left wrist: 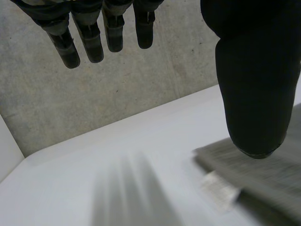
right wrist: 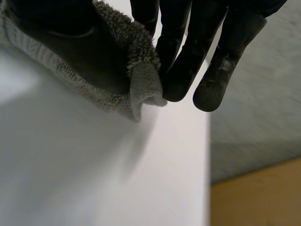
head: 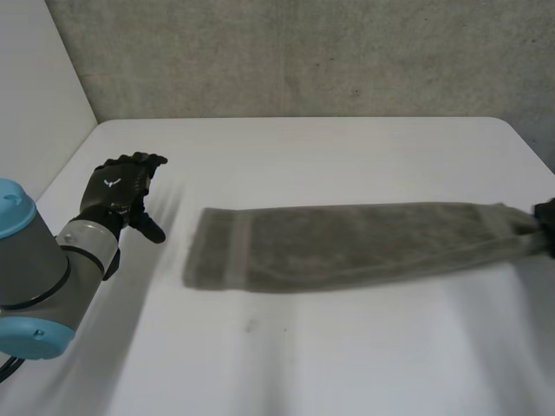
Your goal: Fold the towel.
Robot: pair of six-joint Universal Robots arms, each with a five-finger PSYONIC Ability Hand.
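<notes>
Item: towel (head: 347, 243), grey, lying as a long narrow strip on the white table (head: 303, 347), long axis running across it from the left arm's side to the right arm's. Right hand (right wrist: 188, 47) pinches the short end on its own side between thumb and fingers. Left hand (head: 117, 195), fingers straight and empty, hovers beside the free short end without touching it (the nearer hand, so probably the one to take it). Markings: what looks like a pale tag (left wrist: 218, 188) at the free end, writing unreadable; a small white emblem (head: 111, 183) on the left hand's back, illegible.
</notes>
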